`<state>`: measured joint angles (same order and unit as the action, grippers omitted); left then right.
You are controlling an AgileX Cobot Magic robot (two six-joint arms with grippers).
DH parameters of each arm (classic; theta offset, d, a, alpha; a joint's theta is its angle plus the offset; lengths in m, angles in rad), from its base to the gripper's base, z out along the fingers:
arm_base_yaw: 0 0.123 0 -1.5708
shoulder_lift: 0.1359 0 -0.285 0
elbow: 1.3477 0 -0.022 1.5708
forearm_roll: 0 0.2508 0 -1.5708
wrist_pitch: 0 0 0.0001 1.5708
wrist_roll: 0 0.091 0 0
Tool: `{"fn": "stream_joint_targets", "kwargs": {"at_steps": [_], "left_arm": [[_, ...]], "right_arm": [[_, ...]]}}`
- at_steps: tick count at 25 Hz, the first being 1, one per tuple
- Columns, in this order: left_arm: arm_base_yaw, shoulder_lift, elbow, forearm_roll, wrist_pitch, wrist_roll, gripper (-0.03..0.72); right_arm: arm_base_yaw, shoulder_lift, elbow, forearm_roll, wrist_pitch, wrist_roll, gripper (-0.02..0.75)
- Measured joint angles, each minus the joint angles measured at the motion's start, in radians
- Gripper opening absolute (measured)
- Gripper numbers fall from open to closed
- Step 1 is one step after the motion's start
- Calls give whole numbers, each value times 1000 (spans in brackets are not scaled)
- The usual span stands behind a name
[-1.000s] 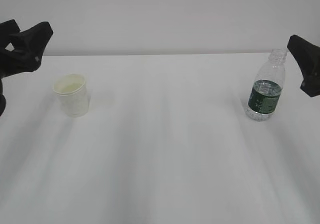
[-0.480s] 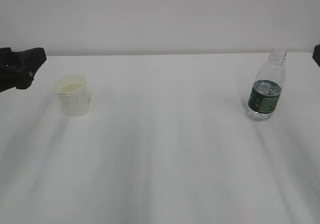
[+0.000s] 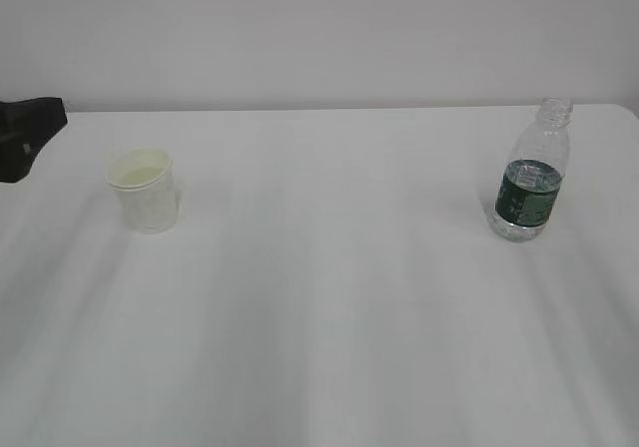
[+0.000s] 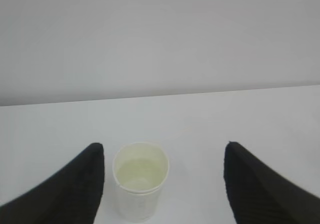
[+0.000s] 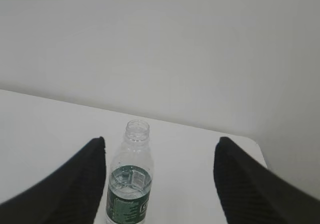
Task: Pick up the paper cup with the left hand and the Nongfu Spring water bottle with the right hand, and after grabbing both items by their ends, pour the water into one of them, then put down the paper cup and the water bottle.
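Both arms have drawn back toward the edges of the exterior view since a second ago: the left hand (image 3: 25, 138), a black two-finger gripper, now shows only as a dark shape at the far left, and the right hand (image 5: 160, 184) has left that view entirely. Each gripper stands wide apart and empty, its matte black tapered fingers (image 4: 65, 194) touching nothing. Seen from the left wrist, the small white paper cup with a rolled rim and tapering body (image 4: 140, 180) stands upright on the smooth white table (image 3: 329, 297) ahead of the left hand, between its two fingers but nearer the left-side one, apart from both; its inside is pale cream. Seen from the right wrist, the small clear plastic water bottle with a dark green label band, ribbed body and narrow capless neck (image 5: 130, 184) stands upright ahead of the right hand, close beside the left-side finger and clear of it. Clear water (image 5: 129, 178) fills the bottle to about the label's top. A plain pale wall (image 3: 319, 28) rises behind the table.
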<state>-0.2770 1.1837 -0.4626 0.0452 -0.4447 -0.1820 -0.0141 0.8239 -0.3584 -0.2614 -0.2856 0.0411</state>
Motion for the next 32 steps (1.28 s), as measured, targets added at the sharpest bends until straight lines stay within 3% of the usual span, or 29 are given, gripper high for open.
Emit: {"fn": "stream_joint_targets", "kwargs": {"at_steps": [19,32], "left_arm": [[0,-309,4,0,387,0,531],[0,-631,4,0,646,0,531]], "right_arm": [[0,-348,0,10,394,23,513],[0,-541,-33,139,696,23,510]]}}
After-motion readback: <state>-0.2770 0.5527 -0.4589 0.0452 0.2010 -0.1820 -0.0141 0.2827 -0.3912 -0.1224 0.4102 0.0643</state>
